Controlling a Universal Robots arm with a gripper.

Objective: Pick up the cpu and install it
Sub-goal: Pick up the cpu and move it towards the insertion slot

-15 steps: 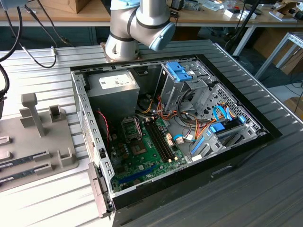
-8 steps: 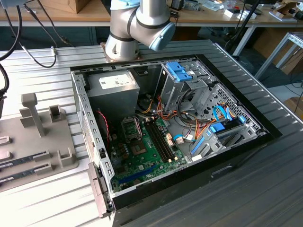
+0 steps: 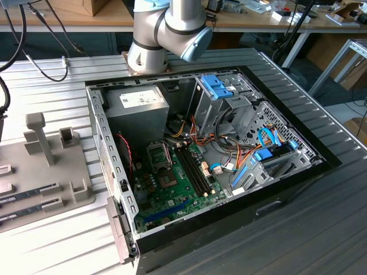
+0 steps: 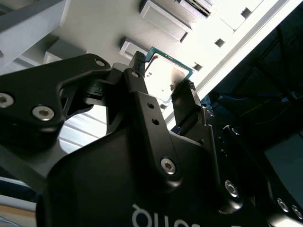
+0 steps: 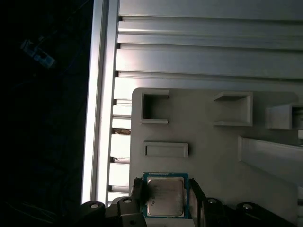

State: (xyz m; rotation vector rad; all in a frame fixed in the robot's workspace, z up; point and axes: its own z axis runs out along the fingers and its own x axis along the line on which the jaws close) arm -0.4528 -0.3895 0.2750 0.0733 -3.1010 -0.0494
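Observation:
The cpu (image 5: pixel 164 196), a small square chip with a green rim and a dull silver lid, sits between my gripper's (image 5: pixel 165 190) two black fingers in both wrist views. One finger (image 4: pixel 138 64) presses one edge of the cpu (image 4: pixel 163 78) and the other finger (image 4: pixel 187 92) presses the opposite edge. The chip is at or just above a light grey holder plate (image 5: pixel 213 156); whether it rests on the plate I cannot tell. In the exterior view the open computer case (image 3: pixel 200 154) lies on the table, with the motherboard's cpu socket (image 3: pixel 158 153) bare.
The holder plate (image 3: pixel 51 183) with raised posts and slots lies at the exterior view's left, beside the case wall (image 3: pixel 103 149). The arm's base joints (image 3: pixel 166 28) stand behind the case. Cables, a drive cage and the grey power supply (image 3: pixel 137 109) crowd the case interior.

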